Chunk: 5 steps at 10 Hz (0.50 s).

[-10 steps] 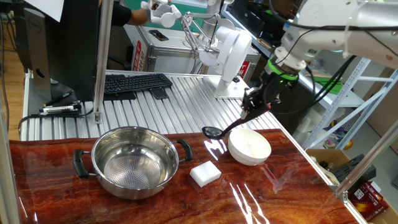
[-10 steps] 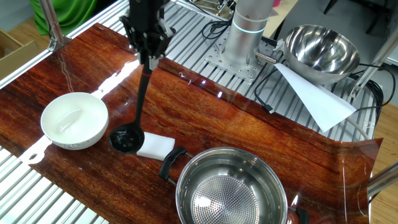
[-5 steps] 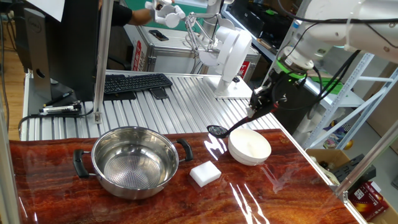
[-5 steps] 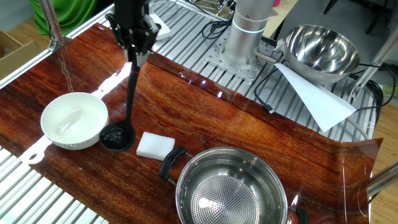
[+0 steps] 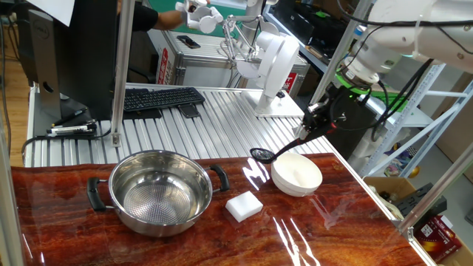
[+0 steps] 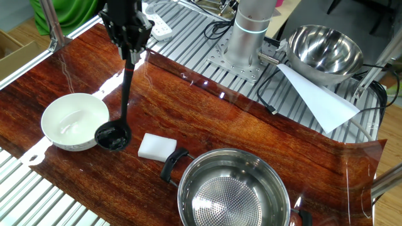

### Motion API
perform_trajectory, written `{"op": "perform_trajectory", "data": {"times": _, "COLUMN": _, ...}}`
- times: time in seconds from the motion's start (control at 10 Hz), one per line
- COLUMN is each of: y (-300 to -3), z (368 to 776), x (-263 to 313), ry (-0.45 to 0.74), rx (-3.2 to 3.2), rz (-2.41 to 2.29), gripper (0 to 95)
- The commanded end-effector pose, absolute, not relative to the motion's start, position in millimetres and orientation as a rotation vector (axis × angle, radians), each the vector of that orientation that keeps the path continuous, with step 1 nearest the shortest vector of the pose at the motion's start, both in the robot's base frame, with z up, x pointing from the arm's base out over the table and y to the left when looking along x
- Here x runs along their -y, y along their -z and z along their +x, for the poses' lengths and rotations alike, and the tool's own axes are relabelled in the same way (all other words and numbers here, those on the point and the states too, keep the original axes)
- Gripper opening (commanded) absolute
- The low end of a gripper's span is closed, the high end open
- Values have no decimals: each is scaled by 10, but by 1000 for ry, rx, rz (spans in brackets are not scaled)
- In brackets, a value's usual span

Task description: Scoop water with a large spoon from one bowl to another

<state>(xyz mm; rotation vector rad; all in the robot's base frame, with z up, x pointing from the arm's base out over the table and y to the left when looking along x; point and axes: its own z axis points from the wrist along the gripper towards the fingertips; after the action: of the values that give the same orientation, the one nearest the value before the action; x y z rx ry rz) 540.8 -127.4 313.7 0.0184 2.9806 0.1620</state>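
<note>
Ladle hangs from the gripper, whose fingers are closed narrowly on the top of its long black handle; the grip itself is dark against dark and hard to separate in both views. In the other fixed view the black cup sits at lower left of the frame, just beside the right rim of the white bowl, slightly overlapping it; whether it touches cannot be told. In one fixed view the cup shows at centre, just left of the white bowl, with the gripper above and to the right. Whether the cup carries water cannot be made out.

The steel pot stands at lower left in one fixed view; in the other fixed view the pot is cut off by the bottom edge. A white block lies on the reddish tabletop between pot and ladle. A steel mixing bowl and a white sheet of paper sit at upper right. The arm is cut off by the frame's top edge.
</note>
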Motion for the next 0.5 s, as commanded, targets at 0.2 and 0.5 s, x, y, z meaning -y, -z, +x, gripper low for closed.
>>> {"op": "perform_trajectory", "data": {"times": 0.2, "y": -3152, "z": 5391, "x": 1410, "ry": -170, "rx": -2976, "rz": 1, "gripper": 0}}
{"op": "perform_trajectory", "data": {"times": 0.5, "y": -3147, "z": 5377, "x": 1543, "ry": -167, "rx": -2971, "rz": -7, "gripper": 0}}
